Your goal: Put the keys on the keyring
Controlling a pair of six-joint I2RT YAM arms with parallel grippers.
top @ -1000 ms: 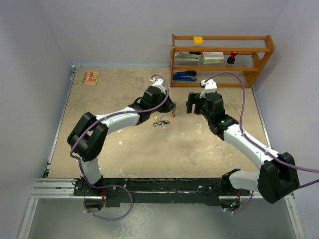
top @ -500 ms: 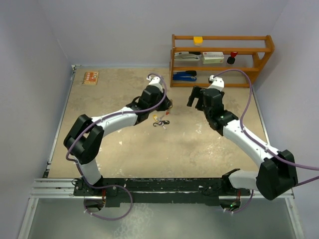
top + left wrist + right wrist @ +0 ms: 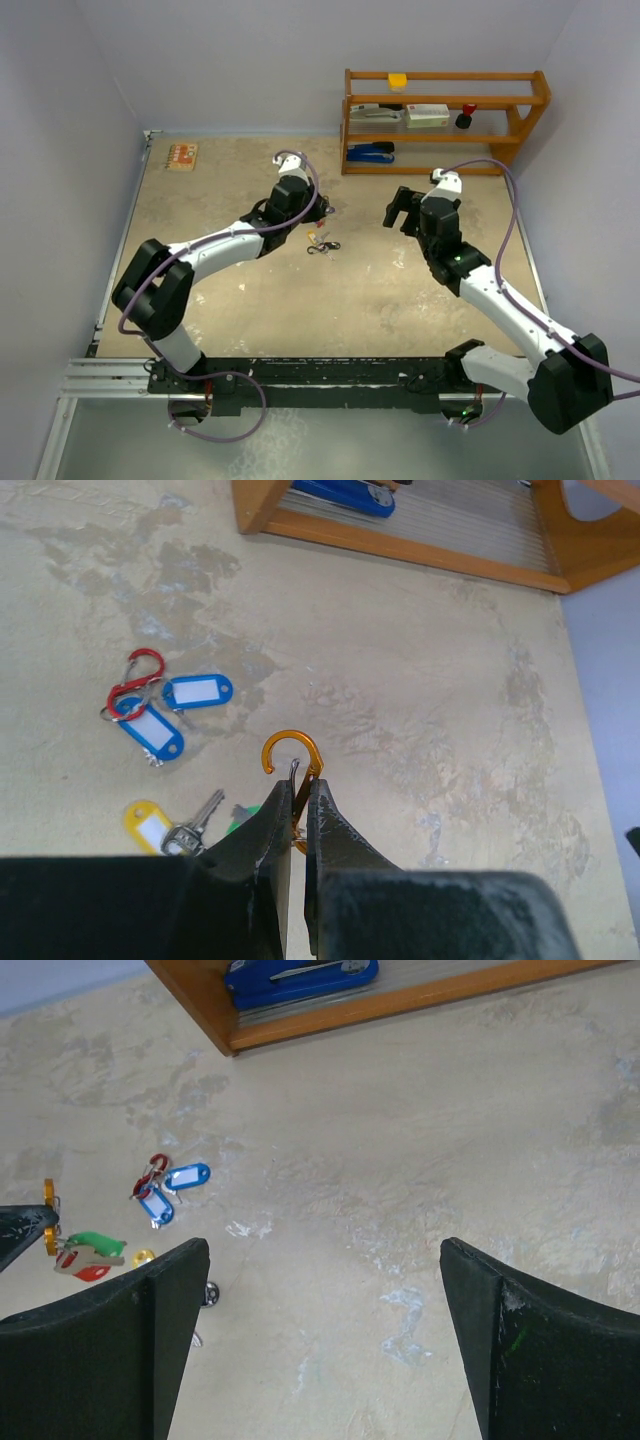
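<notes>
My left gripper [image 3: 298, 785] is shut on an orange carabiner clip [image 3: 292, 758], whose hook sticks out beyond the fingertips well above the table. Left of it lies a red carabiner [image 3: 134, 679] with two blue-tagged keys [image 3: 197, 691]. A yellow-tagged key [image 3: 152, 825] and a green tag [image 3: 240, 818] lie near my left finger. In the right wrist view a green tag [image 3: 95, 1243] and a red tag [image 3: 90, 1273] sit by the orange clip [image 3: 48, 1216]; I cannot tell whether they hang on it. My right gripper [image 3: 325, 1340] is open and empty, right of the keys [image 3: 322, 243].
A wooden shelf [image 3: 440, 120] with a blue stapler [image 3: 370, 151] and boxes stands at the back right. A small orange card [image 3: 182, 156] lies at the back left. A small black ring [image 3: 209, 1294] lies by my right gripper's left finger.
The two grippers have drawn apart: my left gripper pulled back to the left with the orange clip, and my right gripper moved right and nearer, away from the keys.
</notes>
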